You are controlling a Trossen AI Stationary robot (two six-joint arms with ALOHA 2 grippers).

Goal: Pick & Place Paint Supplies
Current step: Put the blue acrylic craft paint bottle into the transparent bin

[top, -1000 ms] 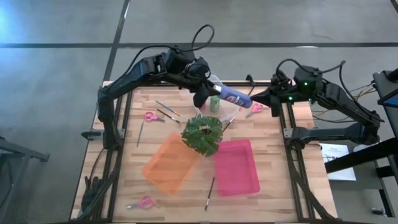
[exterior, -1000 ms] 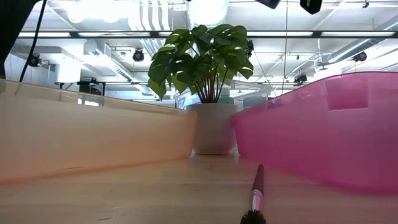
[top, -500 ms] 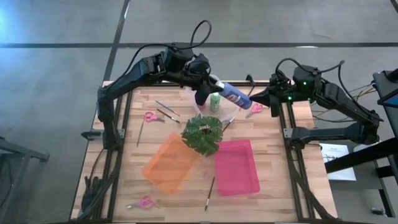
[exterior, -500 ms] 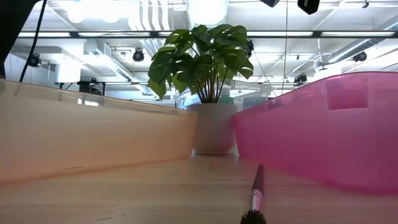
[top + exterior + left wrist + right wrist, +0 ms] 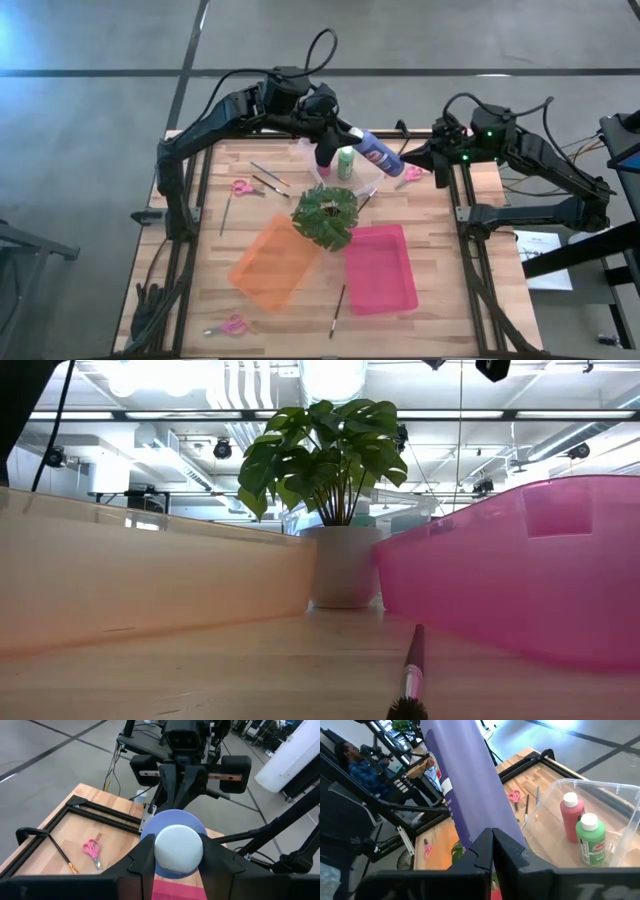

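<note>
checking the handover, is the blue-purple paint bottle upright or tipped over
Tipped. The blue-purple paint bottle lies slanted in the air above the clear tray, held near its cap by the left end effector, its other end toward the right end effector.

I see both my arms as black jointed links with black cables looping over them; the right arm (image 5: 520, 150) shows small green lights near its wrist.

Wooden surface (image 5: 440, 250) carries an orange tray (image 5: 274, 262) beside a pink tray (image 5: 381, 267), a potted plant (image 5: 325, 214) between them, a clear tray (image 5: 362, 178), pink scissors (image 5: 242, 187) and scattered paintbrushes (image 5: 338, 310).
</note>
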